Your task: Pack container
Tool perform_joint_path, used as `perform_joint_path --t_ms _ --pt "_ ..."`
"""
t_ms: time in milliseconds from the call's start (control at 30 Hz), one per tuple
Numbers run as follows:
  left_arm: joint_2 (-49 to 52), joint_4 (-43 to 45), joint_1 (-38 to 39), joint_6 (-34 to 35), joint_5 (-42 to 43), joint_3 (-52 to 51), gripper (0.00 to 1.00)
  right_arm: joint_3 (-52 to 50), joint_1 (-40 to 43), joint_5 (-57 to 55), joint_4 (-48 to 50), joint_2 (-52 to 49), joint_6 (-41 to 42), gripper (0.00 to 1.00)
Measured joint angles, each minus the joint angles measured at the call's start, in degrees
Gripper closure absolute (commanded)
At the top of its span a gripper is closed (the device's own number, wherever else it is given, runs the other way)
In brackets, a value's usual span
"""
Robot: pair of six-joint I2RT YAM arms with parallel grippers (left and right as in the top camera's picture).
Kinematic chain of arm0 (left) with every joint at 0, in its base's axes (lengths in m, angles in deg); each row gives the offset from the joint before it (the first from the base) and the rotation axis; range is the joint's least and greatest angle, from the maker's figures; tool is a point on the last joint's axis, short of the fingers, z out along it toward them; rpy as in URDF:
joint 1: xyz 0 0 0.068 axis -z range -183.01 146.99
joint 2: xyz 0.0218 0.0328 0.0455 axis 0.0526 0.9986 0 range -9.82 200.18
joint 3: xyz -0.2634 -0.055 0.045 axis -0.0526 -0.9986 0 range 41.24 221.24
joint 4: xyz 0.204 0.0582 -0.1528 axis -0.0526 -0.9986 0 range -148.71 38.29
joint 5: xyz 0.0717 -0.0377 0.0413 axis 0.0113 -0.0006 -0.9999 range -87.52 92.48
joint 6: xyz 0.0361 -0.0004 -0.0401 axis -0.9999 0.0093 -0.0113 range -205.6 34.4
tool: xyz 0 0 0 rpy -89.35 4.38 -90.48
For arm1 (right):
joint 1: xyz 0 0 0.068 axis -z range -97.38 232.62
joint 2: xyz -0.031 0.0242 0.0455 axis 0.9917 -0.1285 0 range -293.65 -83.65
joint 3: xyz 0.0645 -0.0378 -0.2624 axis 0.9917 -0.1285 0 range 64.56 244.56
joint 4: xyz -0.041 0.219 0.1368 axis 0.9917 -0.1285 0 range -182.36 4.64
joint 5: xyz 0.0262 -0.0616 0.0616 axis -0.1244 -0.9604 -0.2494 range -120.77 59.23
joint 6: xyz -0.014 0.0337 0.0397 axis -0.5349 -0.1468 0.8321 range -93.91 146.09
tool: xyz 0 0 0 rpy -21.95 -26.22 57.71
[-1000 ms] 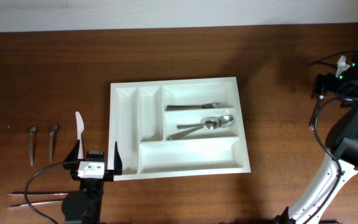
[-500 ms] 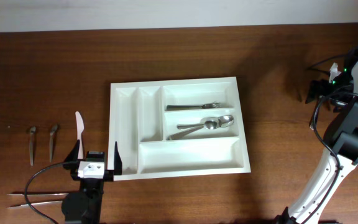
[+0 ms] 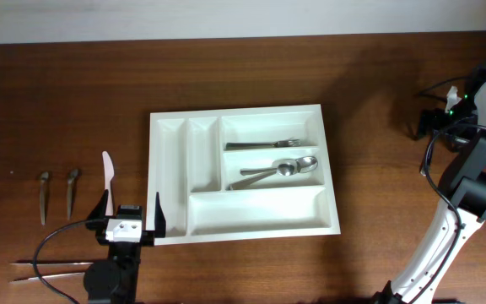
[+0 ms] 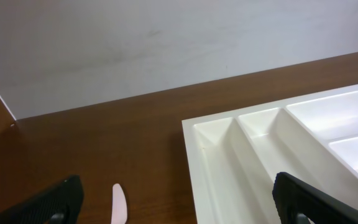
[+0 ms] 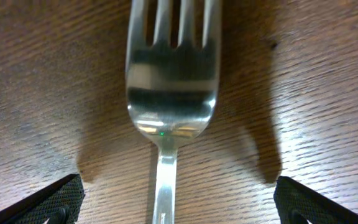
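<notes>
The counter (image 3: 74, 93) is dark brown wood with a fine visible grain. A pale wall (image 3: 226, 17) runs along its far edge. The container (image 3: 256, 211), a white moulded plastic tray with rounded dividers, lies flat at the middle of the counter.

In the overhead view you see a packed fork (image 3: 264, 144) in the container's top wide compartment and spoons (image 3: 277, 171) in the middle one. The left claw (image 3: 132, 208) stands at the container's near left corner, its black fingers apart and holding nothing. A white plastic knife (image 3: 107, 169) lies just to its left. The left wrist view adds the sloped walls of the two narrow compartments and the knife's rounded tip.

The right claw (image 3: 424, 125) sits far to the right, well apart from the container. The overhead view does not show what lies under it. The right wrist view does: a polished steel loose fork (image 5: 169, 81) lies flat on the wood. The claw's fingers are spread wide on either side and do not touch it.
</notes>
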Motion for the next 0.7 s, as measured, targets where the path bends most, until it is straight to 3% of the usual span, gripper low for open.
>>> perform_joint_path --t_ms 700 --pt "0.0 0.02 0.0 0.0 0.0 0.0 0.01 -0.07 0.0 0.02 1.79 -0.28 0.02 0.01"
